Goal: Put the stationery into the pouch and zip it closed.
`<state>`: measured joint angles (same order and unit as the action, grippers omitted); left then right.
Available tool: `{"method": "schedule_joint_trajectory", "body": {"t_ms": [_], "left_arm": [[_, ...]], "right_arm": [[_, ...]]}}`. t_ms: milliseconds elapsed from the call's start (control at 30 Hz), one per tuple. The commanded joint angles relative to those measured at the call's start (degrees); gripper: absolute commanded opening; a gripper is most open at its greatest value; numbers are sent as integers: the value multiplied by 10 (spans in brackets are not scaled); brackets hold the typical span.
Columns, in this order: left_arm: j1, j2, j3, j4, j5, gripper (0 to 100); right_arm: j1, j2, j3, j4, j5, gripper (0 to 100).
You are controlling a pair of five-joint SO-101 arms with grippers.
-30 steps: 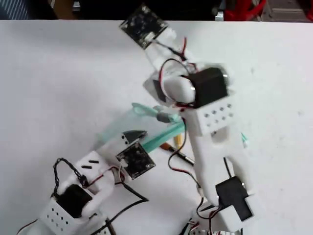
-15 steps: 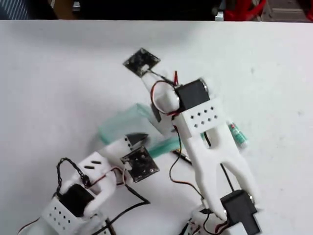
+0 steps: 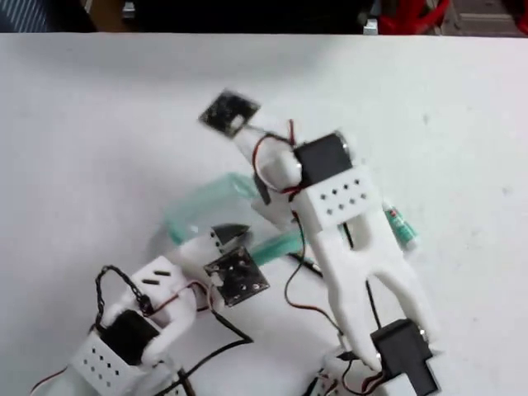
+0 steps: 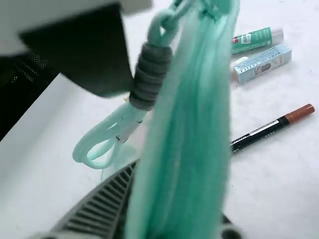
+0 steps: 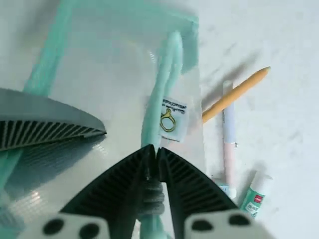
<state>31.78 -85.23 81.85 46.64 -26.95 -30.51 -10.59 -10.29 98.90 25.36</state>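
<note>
The worktop is a plain white surface that takes up almost the whole high view, with soft grey shadows beneath the arms. Along the top of the frame runs a dark strip of room beyond its far edge, with a red object at the upper right and something blue-striped at the upper left.

The mint-green see-through pouch lies a little left of the frame's centre. The left arm comes in from the lower left, and its left claw is clamped on the pouch's near edge; in the left wrist view the fabric runs up between the grey ribbed fingers.

The right arm rises from the bottom right of the frame and bends over the pouch. The right claw has its black fingers pressed together on the zipper pull cord, just above a grey bead on the cord.

The stationery lies loose on the worktop beside the pouch. A glue stick sits right of the right arm. Near it are a small light-blue box, a black marker with a brown cap, a yellow pencil and a white and pink pen.
</note>
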Motion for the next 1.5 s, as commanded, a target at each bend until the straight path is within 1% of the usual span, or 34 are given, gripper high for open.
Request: {"method": "schedule_joint_trajectory", "body": {"t_ms": [0, 133, 200, 300, 400, 467, 533, 567, 633, 700, 767, 800, 900, 967, 1033, 1133, 1233, 1333, 1467], "left_arm": [[-1, 1, -7, -1, 2, 20], [-1, 1, -12, 0, 4, 20], [-6, 1, -28, 12, 25, 20], [-36, 1, -52, 33, 51, 20], [-45, 1, -51, 35, 50, 20], [-45, 1, -41, 33, 49, 20], [-45, 1, -37, 33, 46, 20], [-44, 2, -36, 33, 32, 20], [-33, 4, -25, 33, -7, 20], [-21, 4, -6, 33, -52, 20], [-27, 4, 0, 36, -92, 20], [-48, 4, 0, 37, -108, 20], [-143, 4, 0, 29, -153, 20], [-209, 5, 7, 11, -182, 20], [-245, 5, 25, -2, -202, 20], [-263, 5, 62, -11, -238, 20], [-281, 4, 82, -12, -264, 20], [-279, 2, 88, -11, -262, 20], [-280, 2, 88, -11, -262, 20]], "right_arm": [[13, -11, -158, 0, -74, 18], [10, -11, -259, 0, -123, 18], [9, -11, -281, 0, -141, 18], [-2, -11, -277, 0, -126, 18], [-6, -11, -224, 2, -92, 18], [-1, -12, -150, 3, -87, 19], [0, -12, -59, 3, -62, 58], [0, -12, -15, 3, -49, 99], [0, -14, 49, 3, -55, 189], [2, -32, 85, 3, -58, 237], [10, -58, 100, 3, -55, 238], [12, -69, 104, 3, -55, 238], [10, -83, 116, 3, -55, 239], [-7, -73, 118, 2, -55, 239], [-29, -56, 116, 1, -59, 239], [-80, -19, 115, 0, -64, 238], [-106, 26, 93, -5, -98, 238], [-84, 73, 13, -6, -121, 238], [-48, 103, -72, -4, -185, 238]]}}
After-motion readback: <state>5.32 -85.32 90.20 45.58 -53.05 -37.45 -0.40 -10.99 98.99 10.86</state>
